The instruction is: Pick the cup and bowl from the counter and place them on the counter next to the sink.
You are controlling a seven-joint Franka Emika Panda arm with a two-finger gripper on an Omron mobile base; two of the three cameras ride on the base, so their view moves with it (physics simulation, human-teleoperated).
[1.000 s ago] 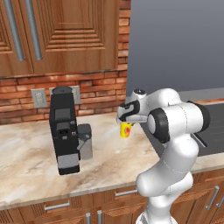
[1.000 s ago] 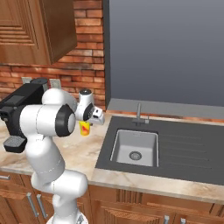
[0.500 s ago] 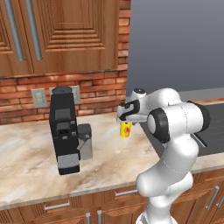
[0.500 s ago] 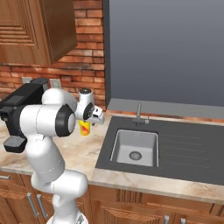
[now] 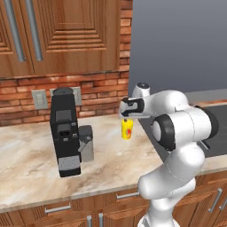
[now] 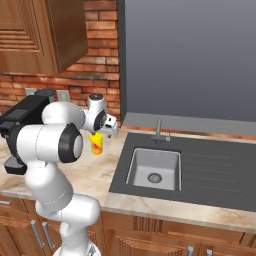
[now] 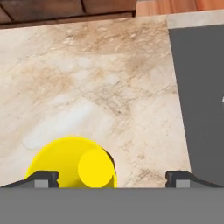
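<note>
The small yellow cup (image 5: 127, 130) (image 6: 96, 144) stands upright on the beige marbled counter (image 5: 31, 164), just left of the sink's dark surround. My gripper (image 5: 127, 117) (image 6: 103, 132) hangs directly over it, pointing down. From above, in the hand view, the cup (image 7: 72, 162) lies only partly between the two fingertips, its left part under the left one (image 7: 42, 177). The gripper (image 7: 110, 178) is open and wide of the cup. The steel sink (image 6: 152, 167) with its thin faucet (image 6: 159, 129) lies to the right. The bowl is out of view.
A black coffee machine (image 5: 65, 131) (image 6: 20, 125) stands on the counter to the left of the cup, in front of the brick wall. Wooden wall cabinets (image 5: 57, 35) hang above. Bare stone lies between the machine and the cup.
The jaws have swung from shut on the cup to wide open, letting it go. The cup stays where it was, but the arm has risen a little.
</note>
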